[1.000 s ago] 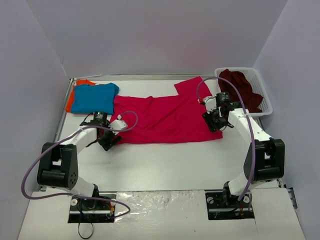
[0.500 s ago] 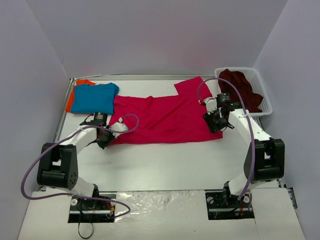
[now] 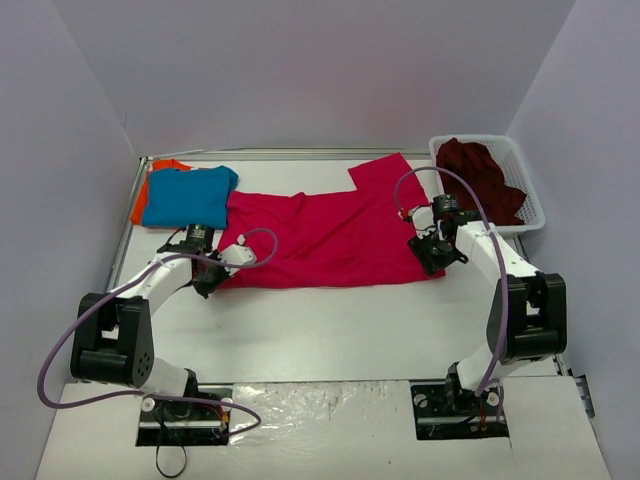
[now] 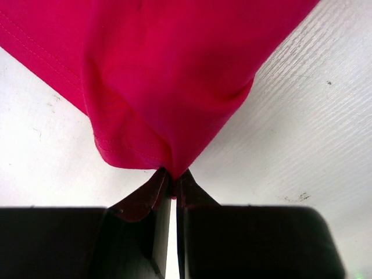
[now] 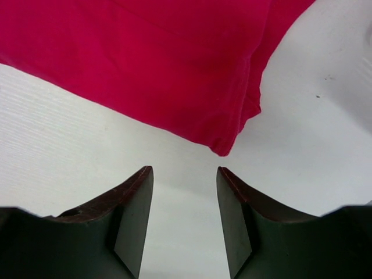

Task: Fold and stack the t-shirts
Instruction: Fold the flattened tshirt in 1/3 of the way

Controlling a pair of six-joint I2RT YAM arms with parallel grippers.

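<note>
A bright crimson-pink t-shirt (image 3: 330, 230) lies spread flat across the middle of the table. My left gripper (image 3: 212, 282) is at its near-left corner. In the left wrist view the gripper (image 4: 172, 174) is shut on that corner, and the pink cloth (image 4: 163, 75) bunches up from the pinch. My right gripper (image 3: 433, 262) is at the shirt's near-right corner. It stands open (image 5: 185, 170), with the corner tip (image 5: 224, 148) just ahead of its fingertips and nothing between them. A folded blue t-shirt (image 3: 188, 195) lies on an orange one (image 3: 142, 205) at the far left.
A white mesh basket (image 3: 535, 215) at the far right holds a crumpled dark maroon t-shirt (image 3: 480, 175). Grey walls close in the table on the left, back and right. Bare white tabletop (image 3: 330, 330) lies between the shirt and the arm bases.
My left gripper has shut on the pink shirt's near-left corner and the cloth there has bunched. My right gripper has shifted slightly toward the near-right corner and opened a little wider.
</note>
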